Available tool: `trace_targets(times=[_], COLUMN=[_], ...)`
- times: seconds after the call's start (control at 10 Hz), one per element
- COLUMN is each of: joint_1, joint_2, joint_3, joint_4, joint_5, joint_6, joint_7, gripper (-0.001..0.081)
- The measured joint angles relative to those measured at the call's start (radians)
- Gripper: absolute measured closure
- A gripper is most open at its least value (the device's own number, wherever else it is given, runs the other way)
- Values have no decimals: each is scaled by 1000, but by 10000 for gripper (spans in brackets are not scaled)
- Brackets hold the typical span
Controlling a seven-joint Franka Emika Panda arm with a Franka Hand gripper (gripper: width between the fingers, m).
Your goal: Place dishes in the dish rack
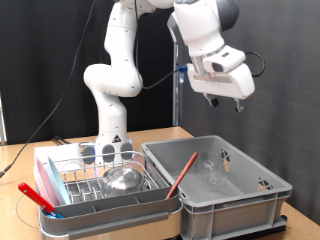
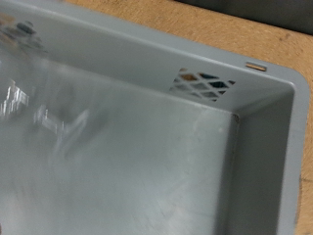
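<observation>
**Dishes: rack part-loaded, gripper aloft**

Dishes: a steel bowl [image 1: 124,179] and blue plate [image 1: 107,152] sit in the dish rack [image 1: 90,185], well below my gripper [image 1: 226,102], off to one side. Nothing is visibly between my fingers; they are apart. Directly beneath me: grey crate [image 1: 225,185]. Blurred clear glassware [image 2: 44,113] there calls, I judge, for a slow, centred descent.

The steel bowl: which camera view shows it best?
The exterior view shows it best: the steel bowl lies in the dish rack, unobstructed. The wrist view shows nothing of it, only the inside of the grey crate. The gripper hangs high above the crate.
</observation>
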Motion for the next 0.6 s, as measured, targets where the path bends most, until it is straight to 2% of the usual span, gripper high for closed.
trace_targets(times=[0.2,0.4,0.5,0.6], joint_1=[1,2,-5,-3], joint_2=[-73,-177,-269,-259], joint_3=[-3,1,5,4], joint_4=[-41,-84,-116,-113], joint_5=[50,47,44,54], joint_6=[8,15,15,9], joint_7=[195,401,493,447], gripper=[-3,-3,-3,-3])
